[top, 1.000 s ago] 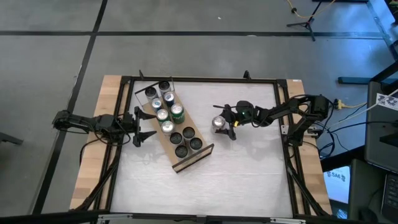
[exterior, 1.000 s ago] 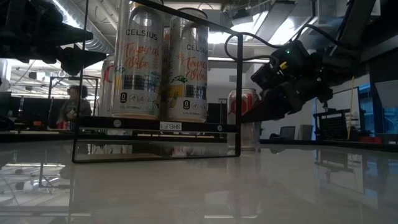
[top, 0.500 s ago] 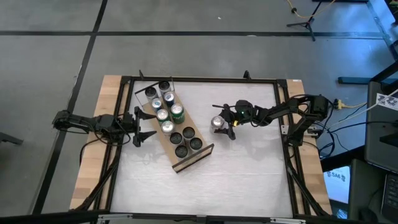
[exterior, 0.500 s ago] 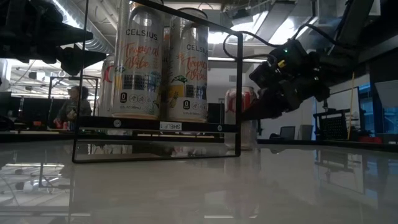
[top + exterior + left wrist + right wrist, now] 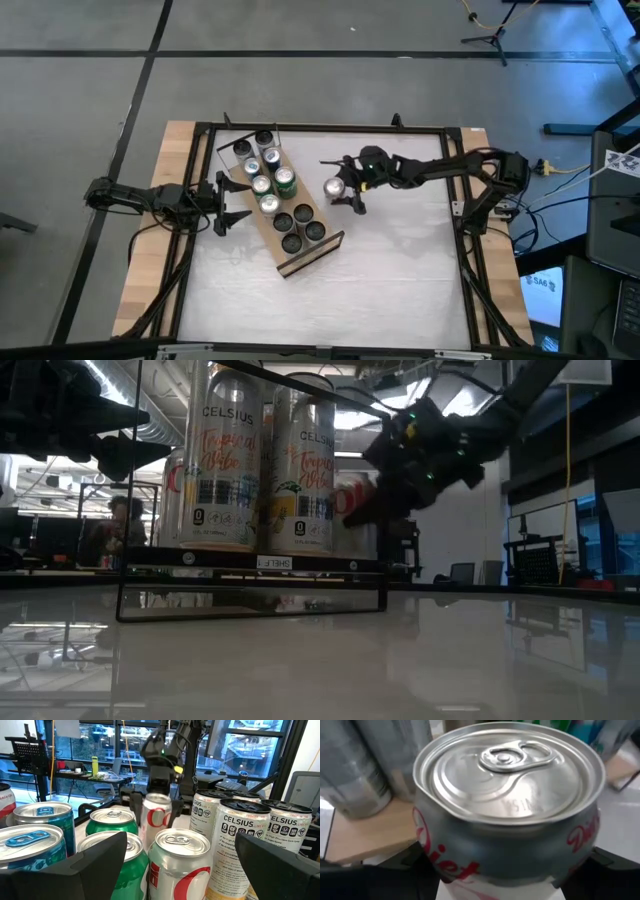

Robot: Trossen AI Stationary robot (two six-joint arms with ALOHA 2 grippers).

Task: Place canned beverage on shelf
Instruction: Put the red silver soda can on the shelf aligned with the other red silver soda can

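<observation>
My right gripper is shut on a silver canned beverage with red "Diet" lettering, held in the air just right of the shelf. The shelf is a long light-wood board lying slantwise at the table's left middle. Several cans stand upright on it in two rows. The held can also shows beyond those cans in the left wrist view. My left gripper waits open at the shelf's left side, level, touching nothing. My right gripper pinches the can's side wall between its two fingers, one on each side of the body below the top rim. The fingers come from the table's right, slanting a little downward. The can is upright, pull tab up, lifted clear of the table.
A dark metal frame runs round the white tabletop. A thin wire frame stands over the shelf's far end. Open tabletop lies right of and in front of the shelf. A person sits far off in the room behind.
My right gripper has risen and gone toward the table's left, toward the shelf, most of it in the last half second. The can, which stood on the table between its fingers, is now lifted clear and closer to the shelf's cans.
</observation>
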